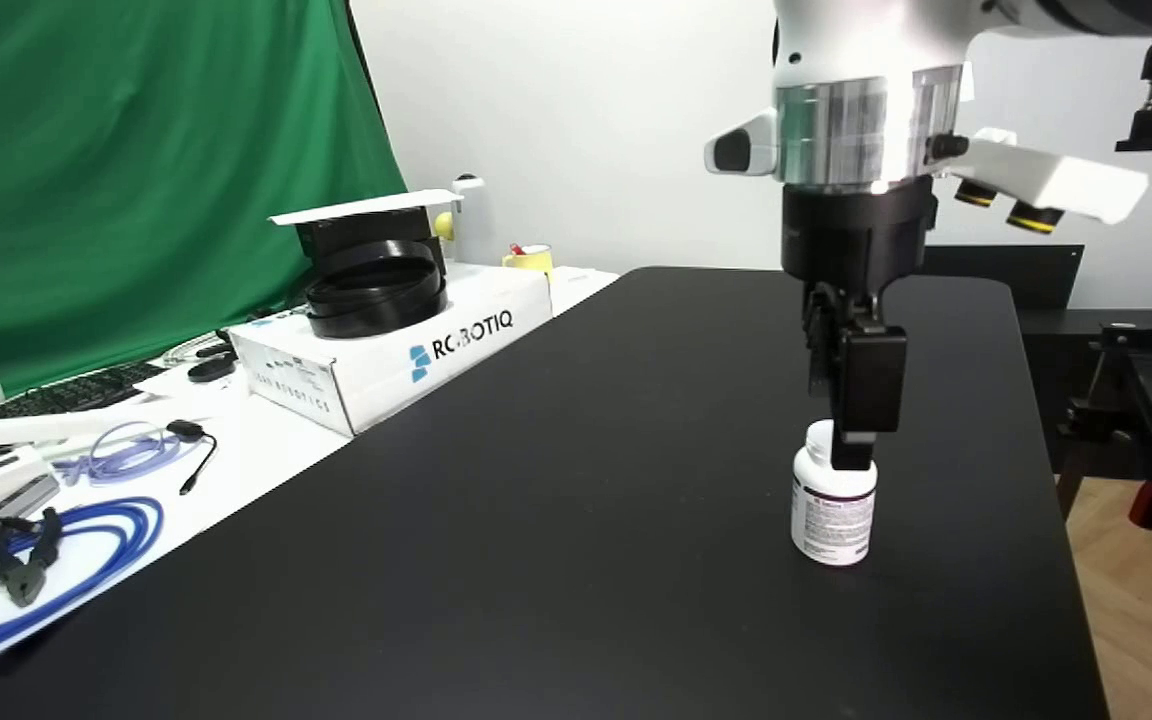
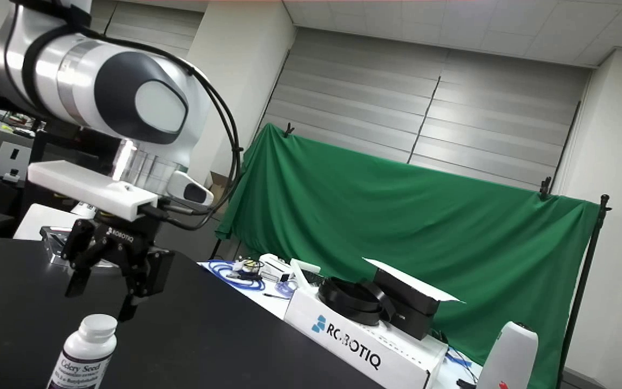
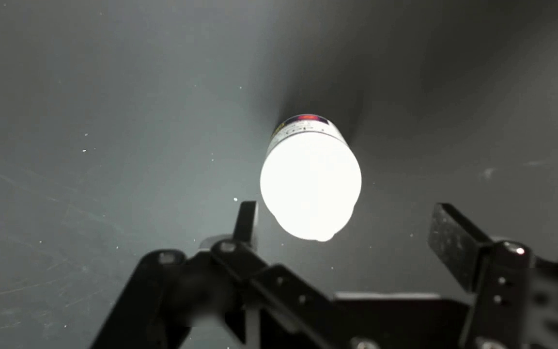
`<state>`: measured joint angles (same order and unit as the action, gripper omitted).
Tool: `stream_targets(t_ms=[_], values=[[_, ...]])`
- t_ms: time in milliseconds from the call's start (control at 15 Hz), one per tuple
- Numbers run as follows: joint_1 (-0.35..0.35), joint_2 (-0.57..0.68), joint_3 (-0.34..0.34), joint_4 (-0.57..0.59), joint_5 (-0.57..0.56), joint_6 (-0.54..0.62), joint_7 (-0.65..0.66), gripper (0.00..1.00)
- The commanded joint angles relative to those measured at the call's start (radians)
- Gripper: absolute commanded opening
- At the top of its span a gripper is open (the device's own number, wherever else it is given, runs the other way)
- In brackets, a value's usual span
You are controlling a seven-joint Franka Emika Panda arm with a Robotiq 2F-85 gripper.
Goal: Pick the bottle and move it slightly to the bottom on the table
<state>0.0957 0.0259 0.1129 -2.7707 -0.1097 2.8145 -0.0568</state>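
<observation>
The white bottle stands upright on the black table (image 1: 556,520). It shows in both exterior views (image 1: 834,520) (image 2: 81,356) and in the wrist view (image 3: 311,179), where its top is overexposed. Its dark-printed label band faces outward. My gripper (image 1: 846,440) is open and empty, pointing down close to the bottle. In an exterior view one finger hides part of the cap; in an exterior view (image 2: 100,301) the fingers hang behind and above the cap. In the wrist view the fingertips (image 3: 344,211) are wide apart, the bottle nearer the left finger and a little ahead of them.
A white side bench beside the table holds a white Robotiq box (image 1: 406,350) with black rings (image 1: 376,290) on it, blue cables (image 1: 126,540) and a yellow mug (image 1: 533,258). A green curtain (image 2: 397,232) hangs behind the bench. The table's edge lies to the bottle's right in an exterior view.
</observation>
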Motion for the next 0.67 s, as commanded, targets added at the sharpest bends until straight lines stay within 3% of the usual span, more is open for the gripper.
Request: stream_targets(t_ms=[0,267,333,600], values=[[0.016,-0.179,0.010,-0.007,0.102,-0.173,-0.076,1.00],[0.037,-0.282,0.004,0.015,0.093,-0.329,-0.082,1.00],[0.027,-0.231,0.002,0.011,0.075,-0.266,-0.066,0.99],[0.030,-0.244,0.001,0.006,0.073,-0.275,-0.066,1.00]])
